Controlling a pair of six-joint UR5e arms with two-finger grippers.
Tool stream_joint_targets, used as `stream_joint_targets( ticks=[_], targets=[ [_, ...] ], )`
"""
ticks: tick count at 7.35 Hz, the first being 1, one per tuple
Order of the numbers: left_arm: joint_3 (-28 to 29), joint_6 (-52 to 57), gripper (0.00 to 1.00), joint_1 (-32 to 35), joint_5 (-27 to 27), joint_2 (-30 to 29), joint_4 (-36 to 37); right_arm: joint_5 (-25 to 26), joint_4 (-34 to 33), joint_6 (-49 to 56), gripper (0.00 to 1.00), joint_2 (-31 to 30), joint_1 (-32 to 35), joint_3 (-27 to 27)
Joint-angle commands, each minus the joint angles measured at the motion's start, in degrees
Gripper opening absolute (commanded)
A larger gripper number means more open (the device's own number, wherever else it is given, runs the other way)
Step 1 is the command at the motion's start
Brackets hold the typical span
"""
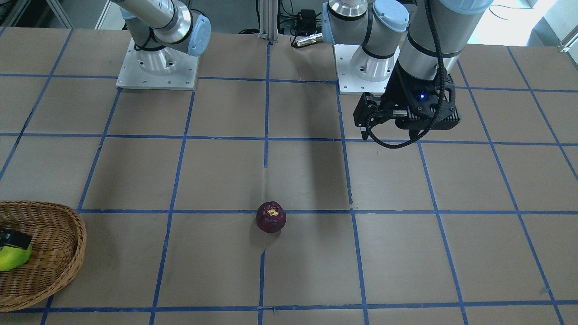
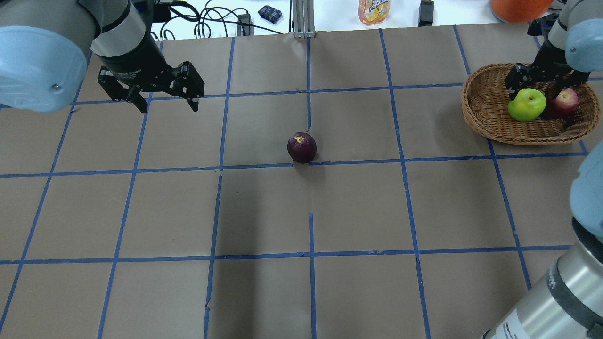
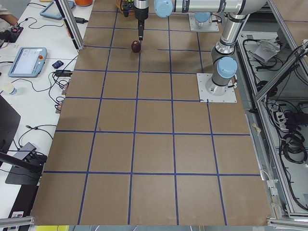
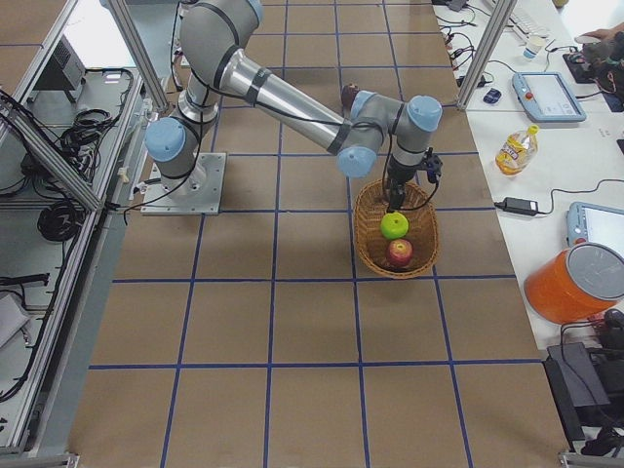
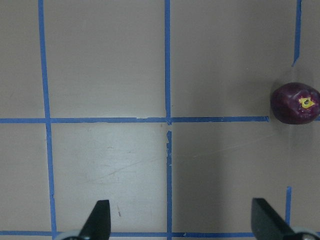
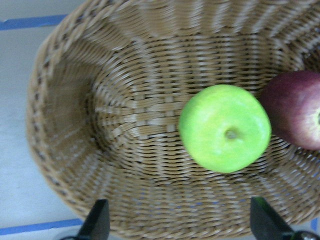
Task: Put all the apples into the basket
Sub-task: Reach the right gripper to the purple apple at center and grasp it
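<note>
The dark maroon apple with a yellow spot sits alone on the table near the middle; it also shows in the front view and at the right edge of the left wrist view. The wicker basket at the right holds the lime green apple and the red apple, side by side. My right gripper hangs open just above the green apple, fingers wide apart. My left gripper is open and empty above the table, well left of the maroon apple.
The table is brown paper with a blue tape grid. Both arm bases stand at its robot edge. A bottle, cables and an orange container lie beyond the far edge. The basket stands well short of the table's right end.
</note>
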State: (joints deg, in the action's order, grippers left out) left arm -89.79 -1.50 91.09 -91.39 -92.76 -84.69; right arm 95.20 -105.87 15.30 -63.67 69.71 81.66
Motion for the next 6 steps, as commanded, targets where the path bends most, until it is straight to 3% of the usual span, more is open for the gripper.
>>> stream_joint_targets(
  ticks=[1,3,6],
  targets=[
    [0.0,0.0,1.0,0.0,0.0,0.0,0.0,-4.9,6.8,-15.5,1.0,-4.8,11.7,0.4],
    [0.0,0.0,1.0,-0.1,0.1,-0.1,0.0,-10.5,5.9,-32.2,1.0,-4.0,23.3,0.4],
    [0.1,0.0,1.0,-0.1,0.1,-0.1,0.1,-10.7,-2.2,-50.9,1.0,2.6,34.8,0.1]
  ],
)
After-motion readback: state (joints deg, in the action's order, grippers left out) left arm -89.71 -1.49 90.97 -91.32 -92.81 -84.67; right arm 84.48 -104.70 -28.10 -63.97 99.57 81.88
